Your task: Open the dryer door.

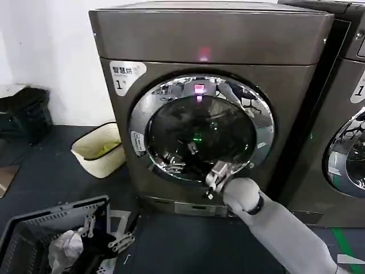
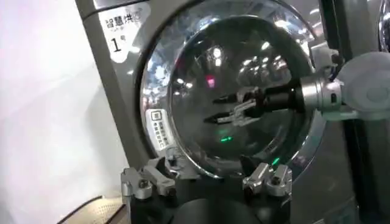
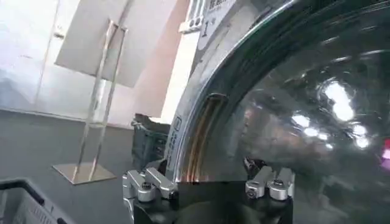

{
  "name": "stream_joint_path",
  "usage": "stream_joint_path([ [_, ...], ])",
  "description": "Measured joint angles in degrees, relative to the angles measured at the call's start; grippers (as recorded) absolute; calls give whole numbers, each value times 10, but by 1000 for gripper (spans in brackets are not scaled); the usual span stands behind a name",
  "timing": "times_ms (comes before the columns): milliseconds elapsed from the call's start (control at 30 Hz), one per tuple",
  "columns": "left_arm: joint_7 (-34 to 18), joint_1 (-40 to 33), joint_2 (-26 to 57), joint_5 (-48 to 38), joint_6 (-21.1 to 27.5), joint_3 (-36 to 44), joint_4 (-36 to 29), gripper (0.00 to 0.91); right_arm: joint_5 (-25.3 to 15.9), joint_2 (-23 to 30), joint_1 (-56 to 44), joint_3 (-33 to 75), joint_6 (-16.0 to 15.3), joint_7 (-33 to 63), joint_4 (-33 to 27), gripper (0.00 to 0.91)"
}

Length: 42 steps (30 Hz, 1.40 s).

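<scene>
Right now I have the dryer standing square ahead of me, its white "1" sticker at the front upper corner and a small pink light glowing on the band above the door; the dryer door sits closed in the front face, chrome rim flush all round the dark glass. My right gripper is up against the lower part of that door, near the bottom of the rim; from its own wrist camera I see the right gripper with its fingers spread wide, the curved chrome rim running just past them, though whether they touch the door I cannot tell. My left gripper hangs low, down and well away from the dryer, over a dark basket on the floor; on its wrist camera the left gripper likewise shows its fingers spread apart and holding nothing, looking up at the door, and the right gripper appears there too, reaching across the glass. A cream basket rests on the floor beside the dryer, towards the wall; a neighbouring machine stands close on the dryer's other side.
</scene>
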Motion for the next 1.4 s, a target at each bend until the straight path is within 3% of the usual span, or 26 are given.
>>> stream_joint_path([
  [1100, 0, 13, -7, 6, -4, -3, -11, 907, -3, 105, 94, -81, 14, -30, -126, 907],
  [1400, 0, 10, -5, 4, -5, -6, -6, 907, 1, 98, 98, -85, 36, -94, -138, 907],
])
